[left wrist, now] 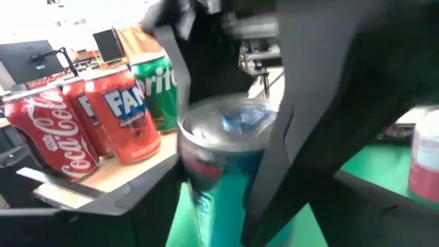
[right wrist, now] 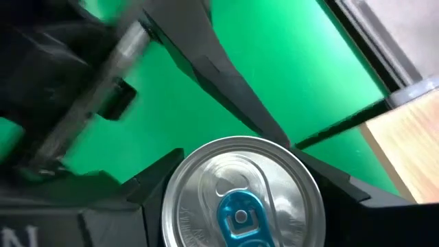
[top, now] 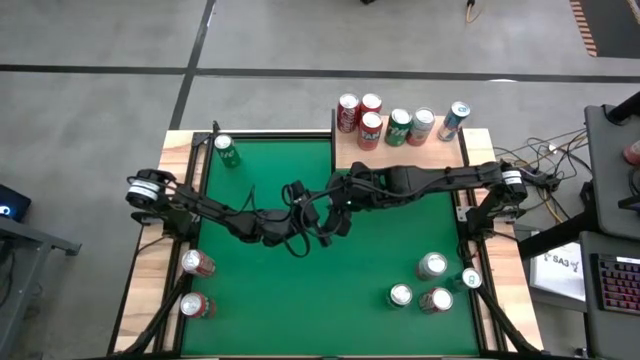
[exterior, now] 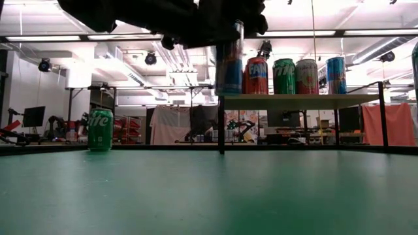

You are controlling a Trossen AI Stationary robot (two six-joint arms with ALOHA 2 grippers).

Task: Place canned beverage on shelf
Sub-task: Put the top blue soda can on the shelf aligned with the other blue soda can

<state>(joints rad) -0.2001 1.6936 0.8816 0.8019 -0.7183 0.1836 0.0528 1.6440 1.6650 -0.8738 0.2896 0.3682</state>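
Jaws around blue can, beside shelf.

Both dark arms reach inward from opposite side edges of the table and meet above its middle, nearer the far edge. The right gripper has its fingers pressed against opposite sides of a blue can, holding it raised. The left gripper sits right beside it, fingers spread apart on either side of that same can, not visibly clamping it.
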